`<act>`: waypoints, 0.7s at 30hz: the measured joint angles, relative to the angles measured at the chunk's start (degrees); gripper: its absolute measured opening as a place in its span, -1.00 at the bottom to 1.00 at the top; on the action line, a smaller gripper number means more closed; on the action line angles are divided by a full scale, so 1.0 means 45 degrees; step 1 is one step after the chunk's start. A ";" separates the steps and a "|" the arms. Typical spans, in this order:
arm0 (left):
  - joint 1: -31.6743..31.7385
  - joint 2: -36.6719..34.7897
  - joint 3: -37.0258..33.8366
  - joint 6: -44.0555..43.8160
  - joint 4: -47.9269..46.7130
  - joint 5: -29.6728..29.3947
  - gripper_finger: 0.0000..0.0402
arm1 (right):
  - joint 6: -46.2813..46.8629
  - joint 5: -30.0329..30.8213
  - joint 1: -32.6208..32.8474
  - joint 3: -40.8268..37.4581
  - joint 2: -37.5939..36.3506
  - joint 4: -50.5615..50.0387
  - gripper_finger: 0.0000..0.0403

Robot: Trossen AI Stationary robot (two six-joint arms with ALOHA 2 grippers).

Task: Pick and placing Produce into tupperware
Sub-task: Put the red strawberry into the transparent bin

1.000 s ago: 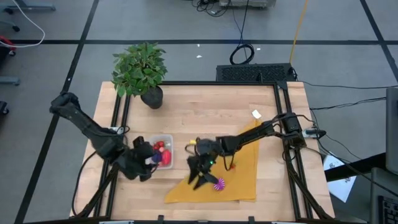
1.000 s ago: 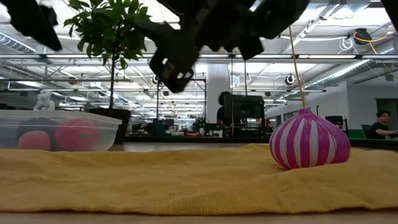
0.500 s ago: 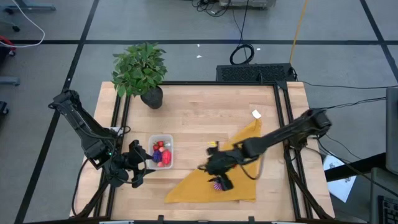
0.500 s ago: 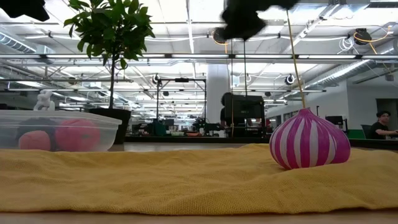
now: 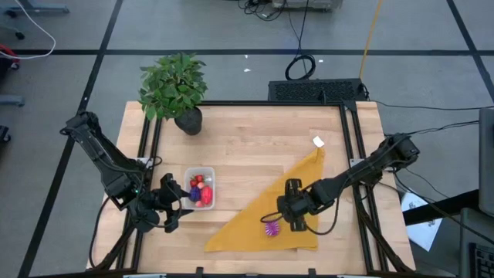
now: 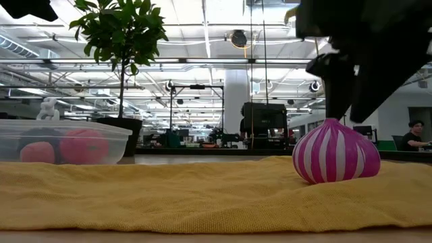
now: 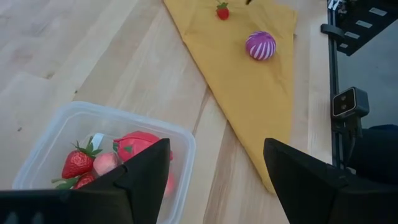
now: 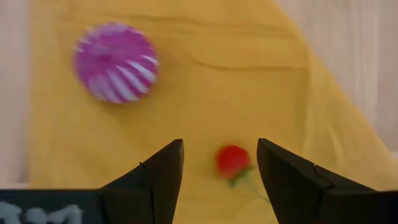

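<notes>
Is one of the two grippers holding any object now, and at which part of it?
Nothing is held. The right gripper is open above the small strawberry on the yellow cloth; the left gripper is open and empty beside the clear container.

striped ball (image 8: 116, 62), strawberry (image 8: 232, 160) — yellow cloth (image 8: 205, 93)

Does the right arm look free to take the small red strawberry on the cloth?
Probably yes: the right tool hangs open over the strawberry on the yellow cloth, with nothing between; the striped ball lies apart.

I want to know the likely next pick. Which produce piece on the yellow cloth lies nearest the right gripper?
The small red strawberry: it lies just ahead of the open right gripper, while the magenta striped ball sits farther off.
</notes>
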 joint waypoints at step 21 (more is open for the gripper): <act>0.0011 0.0000 0.0000 0.0091 0.0134 -0.0074 0.32 | -0.1567 -0.1067 -0.0752 -0.1245 0.0000 0.0744 -0.03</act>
